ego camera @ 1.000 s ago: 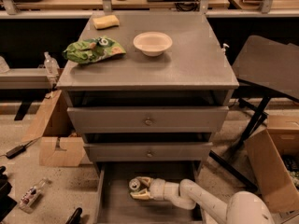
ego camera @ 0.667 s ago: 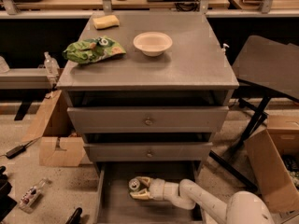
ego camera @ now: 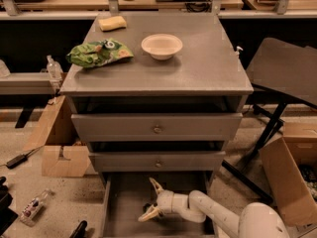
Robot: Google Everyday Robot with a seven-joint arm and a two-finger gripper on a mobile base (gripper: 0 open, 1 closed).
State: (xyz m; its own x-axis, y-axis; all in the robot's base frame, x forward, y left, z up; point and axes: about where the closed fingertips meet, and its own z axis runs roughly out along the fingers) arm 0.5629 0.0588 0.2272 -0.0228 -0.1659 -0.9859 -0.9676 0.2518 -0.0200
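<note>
In the open bottom drawer [ego camera: 124, 202], the gripper [ego camera: 146, 199] now has its fingers spread wide, where a second ago they were closed around a small pale-topped thing. That thing no longer shows between them. Only a dark shape [ego camera: 147, 207] lies by the lower finger, too dim to identify.

1. Inside the open bottom drawer [ego camera: 113, 202], the gripper [ego camera: 146, 200] hangs with its fingers spread. We cannot make out the small dark shape [ego camera: 148, 207] just beside them.
2. The bottom edge cuts off the drawer's front and the lower part of the white arm [ego camera: 223, 216].
3. The right edge cuts off the cardboard box [ego camera: 290, 185].
4. We cannot read the green bag [ego camera: 98, 52] or the floor bottle [ego camera: 33, 206]: their print is too blurred.
</note>
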